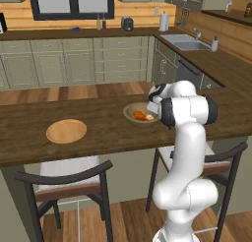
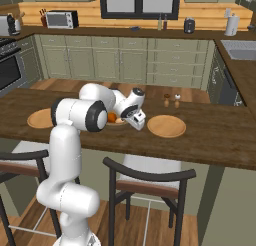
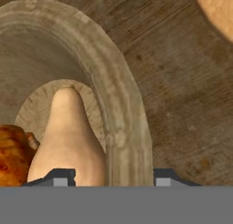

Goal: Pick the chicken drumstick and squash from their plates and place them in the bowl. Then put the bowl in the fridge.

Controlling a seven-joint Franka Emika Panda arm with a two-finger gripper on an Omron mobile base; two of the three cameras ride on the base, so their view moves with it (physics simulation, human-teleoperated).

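My arm folded low over the counter [image 1: 98, 130], my fingers [image 3: 109, 177] spread astride the bowl [image 3: 119, 109] rim, squash [image 3: 68, 141] and chicken drumstick [image 3: 13, 150] inside.

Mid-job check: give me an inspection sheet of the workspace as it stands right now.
Surface: dark wooden counter.
Job's things: bowl holds the chicken drumstick and the squash, side by side. Two plates lie bare, one on each side of the bowl. Fridge: nothing seen.
Clutter: two small shakers beyond the right-hand plate.
Grippers: gripper open, straddling the bowl's rim, one fingertip inside by the squash, one outside.
Cables: nothing seen.
Surroundings: two chairs at the counter's near side; green cabinets, sink, microwave behind.
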